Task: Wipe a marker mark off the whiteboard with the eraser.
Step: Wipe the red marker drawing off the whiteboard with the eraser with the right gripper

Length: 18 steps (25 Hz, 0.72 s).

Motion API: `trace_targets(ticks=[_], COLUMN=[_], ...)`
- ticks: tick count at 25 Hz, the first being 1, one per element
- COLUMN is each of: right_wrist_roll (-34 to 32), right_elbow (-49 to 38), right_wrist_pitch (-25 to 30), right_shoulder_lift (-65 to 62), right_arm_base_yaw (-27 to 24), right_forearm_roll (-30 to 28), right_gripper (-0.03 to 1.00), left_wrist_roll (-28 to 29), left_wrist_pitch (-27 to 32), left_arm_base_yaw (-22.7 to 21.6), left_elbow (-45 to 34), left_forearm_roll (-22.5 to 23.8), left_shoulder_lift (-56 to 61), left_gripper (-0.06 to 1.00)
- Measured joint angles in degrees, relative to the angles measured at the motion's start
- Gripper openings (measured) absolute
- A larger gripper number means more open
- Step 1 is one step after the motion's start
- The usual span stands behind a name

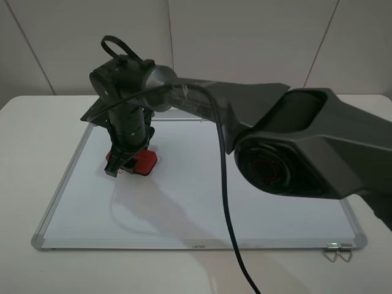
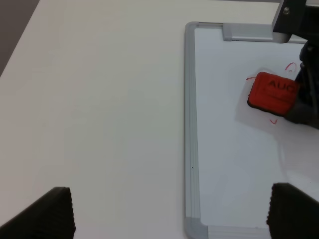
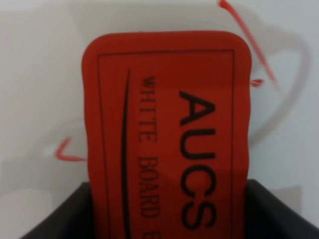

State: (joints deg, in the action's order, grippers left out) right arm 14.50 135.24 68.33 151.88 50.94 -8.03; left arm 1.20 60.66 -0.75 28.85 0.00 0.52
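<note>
Red eraser (image 1: 139, 163) lies flat on the whiteboard (image 1: 245, 208), in the board's left part, closer to the far-left corner than to the near edge. The right gripper (image 1: 128, 160) has reached across from the right and is clamped on the eraser, one dark jaw on each long side, lettered top facing up. Short red traces of the mark (image 3: 247, 44) show beside the eraser: a slanting stroke off one corner and a small tick off the opposite long side. The rest is hidden under the block. The left gripper (image 2: 172, 211) hangs above the table (image 2: 99, 99) by the board's left edge, jaws wide apart and holding nothing.
</note>
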Motion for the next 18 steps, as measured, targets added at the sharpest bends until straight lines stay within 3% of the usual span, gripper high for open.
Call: trace_targets(ticks=[8, 18], right_wrist_roll=[0.17, 0.4], right_elbow=[0.0, 0.0], right_wrist_pitch=[0.25, -3.94], right_shoulder_lift=[0.0, 0.05], right_arm_base_yaw=[4.31, 0.04], right_forearm_roll=[2.37, 4.3], right_gripper=[0.5, 0.5], left_wrist_roll=[0.0, 0.0], left_wrist_pitch=[0.0, 0.0], left_arm_base_yaw=[0.0, 0.0], left_elbow=[0.0, 0.0], left_forearm_roll=[0.0, 0.0], left_shoulder_lift=[0.0, 0.0], left_gripper=[0.77, 0.77])
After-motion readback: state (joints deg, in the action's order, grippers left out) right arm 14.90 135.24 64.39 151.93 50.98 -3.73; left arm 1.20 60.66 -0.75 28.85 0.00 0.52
